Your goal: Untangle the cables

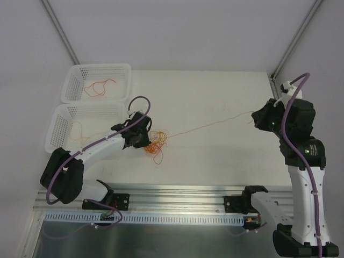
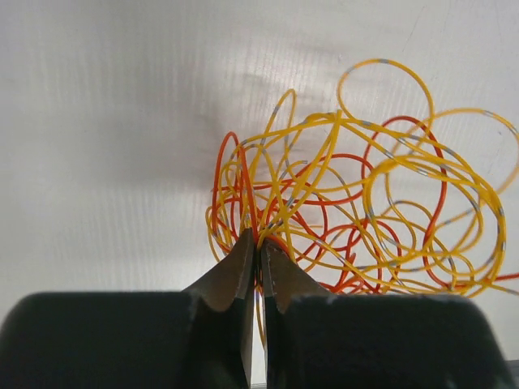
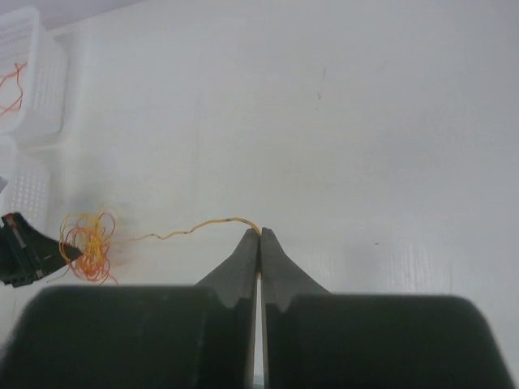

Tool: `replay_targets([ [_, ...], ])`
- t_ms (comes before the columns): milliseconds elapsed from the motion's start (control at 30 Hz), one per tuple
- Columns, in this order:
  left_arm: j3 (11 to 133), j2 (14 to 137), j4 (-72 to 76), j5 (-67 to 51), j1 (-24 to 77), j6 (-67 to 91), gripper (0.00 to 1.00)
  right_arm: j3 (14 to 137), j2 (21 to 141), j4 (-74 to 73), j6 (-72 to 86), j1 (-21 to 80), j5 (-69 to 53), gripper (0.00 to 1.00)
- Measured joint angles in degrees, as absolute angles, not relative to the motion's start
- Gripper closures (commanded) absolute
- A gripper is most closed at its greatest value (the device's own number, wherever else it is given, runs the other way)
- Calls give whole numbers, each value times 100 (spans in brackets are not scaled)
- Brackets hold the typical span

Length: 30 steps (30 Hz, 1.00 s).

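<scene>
The left gripper (image 2: pixel 258 239) pinches the left edge of the tangled cables (image 1: pixel 157 141). From there, one taut strand (image 1: pixel 209 125) runs toward three o'clock into the right gripper (image 3: pixel 259 233), pressed shut on it.

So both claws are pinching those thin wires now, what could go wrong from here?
The strand runs from the right gripper to the tangle; pulling on it might tighten the knots instead of freeing it. The left gripper pinches only a few loops at the tangle's edge, so the clump may slip out and drag along. The thin strand could also slip from the right gripper.
</scene>
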<state>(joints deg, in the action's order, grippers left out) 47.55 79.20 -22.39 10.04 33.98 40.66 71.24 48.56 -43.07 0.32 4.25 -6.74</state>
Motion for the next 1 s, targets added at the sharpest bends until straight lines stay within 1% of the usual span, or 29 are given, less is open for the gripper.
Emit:
replay_targets([
  [133, 4687, 7677, -2294, 943, 3166, 4066, 100, 8097, 4934, -4766, 54, 355, -270, 99],
  [300, 4685, 7653, -2324, 897, 2864, 4066, 100, 9271, 5131, -5035, 80, 357, -191, 99],
  [467, 4718, 7889, -2329, 845, 2842, 4040, 100, 10508, 5424, -5137, 78, 357, -158, 99],
  [533, 4768, 8060, -2335, 757, 2842, 4021, 100, 10753, 5439, -5118, 78, 357, -134, 99],
  [600, 4840, 8136, -2349, 620, 2845, 3994, 100, 10715, 5400, -5092, 84, 357, -161, 99],
  [667, 4939, 8123, -2423, 506, 2842, 3957, 100, 10350, 5310, -4932, 130, 355, -239, 99],
  [800, 5186, 7977, -2534, 266, 2976, 3918, 100, 8853, 5247, -4657, 311, 349, -670, 99],
  [867, 5332, 7850, -2576, 110, 3186, 3920, 100, 7791, 5378, -4539, 427, 392, -930, 73],
  [900, 5408, 7797, -2580, 1, 3308, 3924, 100, 7286, 5509, -4493, 462, 458, -969, 56],
  [967, 5542, 7743, -2567, -169, 3518, 3942, 100, 6434, 5894, -4506, 504, 659, -991, 43],
  [1000, 5592, 7743, -2565, -263, 3605, 3951, 100, 6139, 6090, -4563, 519, 812, -987, 34],
])
